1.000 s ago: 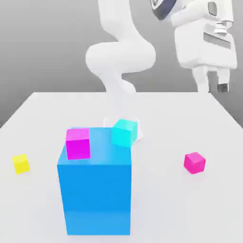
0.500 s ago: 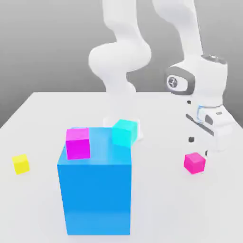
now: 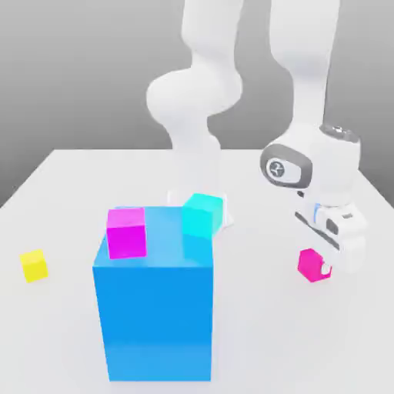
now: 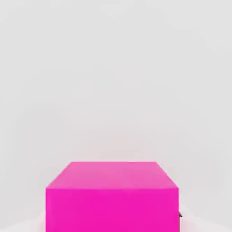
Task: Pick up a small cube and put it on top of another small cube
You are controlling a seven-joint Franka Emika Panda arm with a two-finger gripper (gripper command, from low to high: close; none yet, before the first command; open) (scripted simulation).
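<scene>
Now the gripper [image 3: 326, 268] sits low on the table [image 3: 254, 338], at the small cube [image 3: 310, 264], toward three o'clock from the blue block [image 3: 154, 308]; finger spacing cannot be told. Half a second earlier it hung slightly higher.

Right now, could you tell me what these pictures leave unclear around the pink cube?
- Gripper: in the exterior view the hand's body covers the fingers, so open or shut is unclear.
- Pink cube: its right side sits behind the hand there; in the hand view the picture edge cuts it off.
</scene>
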